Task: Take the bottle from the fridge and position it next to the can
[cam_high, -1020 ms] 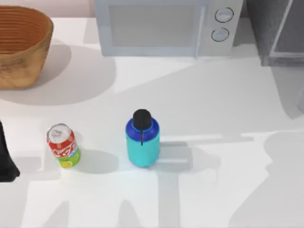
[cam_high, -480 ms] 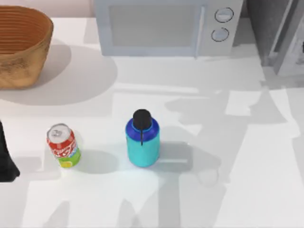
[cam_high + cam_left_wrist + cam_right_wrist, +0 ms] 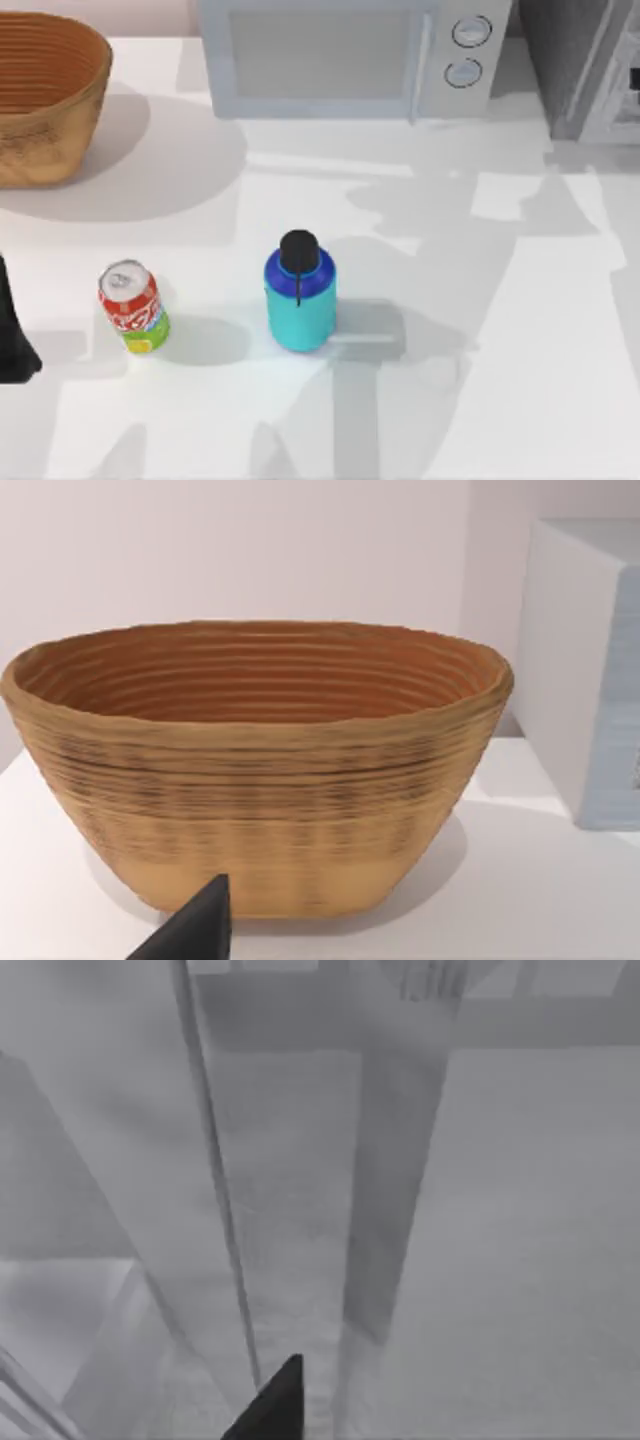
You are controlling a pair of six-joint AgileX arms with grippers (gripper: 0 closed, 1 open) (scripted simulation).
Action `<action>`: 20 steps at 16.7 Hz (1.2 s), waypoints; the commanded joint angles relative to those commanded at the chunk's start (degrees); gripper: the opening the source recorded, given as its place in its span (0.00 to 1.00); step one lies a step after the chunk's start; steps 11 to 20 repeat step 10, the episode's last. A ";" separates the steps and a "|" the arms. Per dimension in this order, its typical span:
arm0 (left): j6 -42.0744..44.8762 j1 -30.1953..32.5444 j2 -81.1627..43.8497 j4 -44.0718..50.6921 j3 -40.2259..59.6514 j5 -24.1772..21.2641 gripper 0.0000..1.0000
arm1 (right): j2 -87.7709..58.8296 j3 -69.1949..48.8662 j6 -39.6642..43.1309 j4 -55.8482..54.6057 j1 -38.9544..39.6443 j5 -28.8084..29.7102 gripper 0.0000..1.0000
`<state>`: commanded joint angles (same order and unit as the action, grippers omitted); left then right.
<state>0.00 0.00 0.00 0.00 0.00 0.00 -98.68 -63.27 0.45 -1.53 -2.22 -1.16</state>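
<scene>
Two risks, biggest thing first. Fridge [image 3: 562, 60], back right corner of table [image 3: 480, 400]: its pale door stands at an angle to the grey body w/ the right gripper [image 3: 272, 1408] right up against the panels. A swing or pull-out on a bad line could clip the door edge or shove the cabinet. Microwave [image 3: 340, 55] and basket [image 3: 45, 95] sit well clear along the back, no threat there.

Bottle [image 3: 300, 300]: upright on the open table, front centre, out of the fridge, w/ a clear gap to the can [image 3: 132, 308] on its left. Probably reads as "next to", but any arm crossing low could tip either one, esp. the can, which stands near the left arm.

Pose: right arm reaches to the fridge, wrist cam close on door and frame; grip state can't tell. Left gripper [image 3: 195, 930] parked at the table's left edge, aimed at the basket; grip state can't tell either.
</scene>
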 joint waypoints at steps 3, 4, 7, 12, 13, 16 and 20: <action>0.00 0.00 0.00 0.00 0.00 0.00 1.00 | -6.52 -8.32 0.00 1.66 0.10 0.07 1.00; 0.00 0.00 0.00 0.00 0.00 0.00 1.00 | -8.60 -11.10 0.00 2.22 0.10 0.13 1.00; 0.00 0.00 0.00 0.00 0.00 0.00 1.00 | -13.51 -17.61 -0.02 3.61 0.07 0.35 1.00; 0.00 0.00 0.00 0.00 0.00 0.00 1.00 | -15.00 -19.42 -0.02 4.02 0.07 0.40 1.00; 0.00 0.00 0.00 0.00 0.00 0.00 1.00 | -15.00 -19.42 -0.02 4.02 0.07 0.40 1.00; 0.00 0.00 0.00 0.00 0.00 0.00 1.00 | -15.00 -19.42 -0.02 4.02 0.07 0.40 1.00; 0.00 0.00 0.00 0.00 0.00 0.00 1.00 | -15.00 -19.42 -0.02 4.02 0.07 0.40 1.00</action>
